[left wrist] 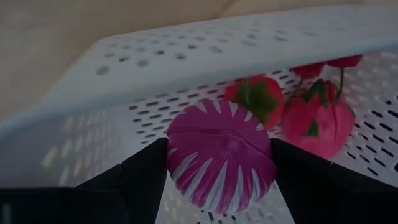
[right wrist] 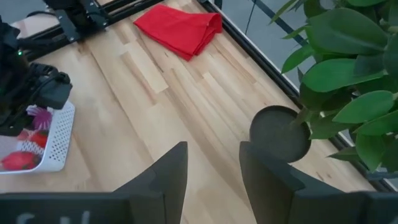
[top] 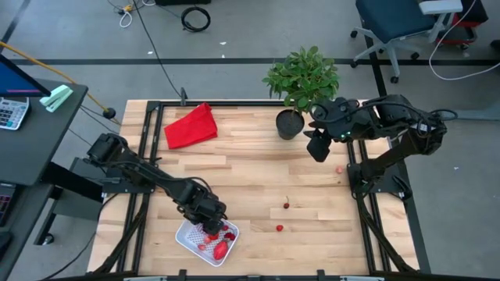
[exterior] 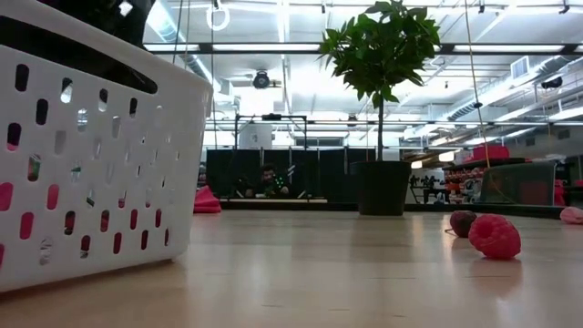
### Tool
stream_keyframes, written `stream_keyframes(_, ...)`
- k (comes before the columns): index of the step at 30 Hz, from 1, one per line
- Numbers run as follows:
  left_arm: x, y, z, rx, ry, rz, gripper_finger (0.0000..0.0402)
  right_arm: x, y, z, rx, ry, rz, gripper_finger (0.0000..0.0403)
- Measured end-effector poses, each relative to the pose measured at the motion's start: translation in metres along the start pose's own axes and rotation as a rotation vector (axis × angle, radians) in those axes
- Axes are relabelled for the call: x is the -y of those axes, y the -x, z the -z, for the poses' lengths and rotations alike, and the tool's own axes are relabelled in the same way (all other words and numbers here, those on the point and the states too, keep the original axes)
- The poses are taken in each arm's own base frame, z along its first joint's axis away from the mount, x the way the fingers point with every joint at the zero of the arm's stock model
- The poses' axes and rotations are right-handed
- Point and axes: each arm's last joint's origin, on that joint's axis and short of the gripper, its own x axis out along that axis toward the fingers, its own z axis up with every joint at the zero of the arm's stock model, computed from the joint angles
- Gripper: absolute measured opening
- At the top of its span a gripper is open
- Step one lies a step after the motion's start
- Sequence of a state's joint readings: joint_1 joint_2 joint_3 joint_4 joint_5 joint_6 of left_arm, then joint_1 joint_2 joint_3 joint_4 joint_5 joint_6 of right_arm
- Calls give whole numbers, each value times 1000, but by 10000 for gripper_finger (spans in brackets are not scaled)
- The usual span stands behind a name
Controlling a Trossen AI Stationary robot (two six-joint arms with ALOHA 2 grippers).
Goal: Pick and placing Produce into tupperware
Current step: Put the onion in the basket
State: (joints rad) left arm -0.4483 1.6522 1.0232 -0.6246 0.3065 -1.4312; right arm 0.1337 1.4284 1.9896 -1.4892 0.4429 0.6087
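**Letting the purple ball go cleanly into the tupperware**

My left end effector (top: pixel 209 224) hangs over the tupperware (top: pixel 187 238) at about 7 o'clock on the counter (top: pixel 258 179), clenched on the spiky purple ball (left wrist: pixel 221 155). In my left wrist view the ball sits squarely between my two fingers (left wrist: pixel 140 174), just above the dotted floor and inside the near wall. Two strawberries (left wrist: pixel 292 112) already lie in the container just beyond the ball.

To do this well, I judge I should part the fingers slowly and only a little, so the ball drops straight down rather than rolling against the wall or knocking the fruit. Then I should lift straight up before swinging away, keeping my fingers off the rim so the light container does not slide.

Toward the middle, two small red pieces (top: pixel 280 228) lie loose on the counter at about 5 o'clock, well apart from the tupperware; they look like my next picks. Another pale piece (top: pixel 338 168) lies near 3 o'clock.

My right end effector (top: pixel 316 145) waits at about 2 o'clock, just beside the potted plant (top: pixel 301 78), its fingers spread and holding nothing.
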Motion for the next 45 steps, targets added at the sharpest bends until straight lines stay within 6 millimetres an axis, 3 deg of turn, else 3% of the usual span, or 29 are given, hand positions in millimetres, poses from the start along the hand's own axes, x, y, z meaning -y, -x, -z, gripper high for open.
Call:
stream_keyframes(27,3,1,-7,53,13,36,279,0,0,0,-1,64,-2,154)
stream_keyframes(35,19,3,-10,62,142,201,280,0,0,0,0,84,-1,154)
stream_keyframes(45,26,6,-16,79,80,285,279,1,0,-1,20,96,32,154)
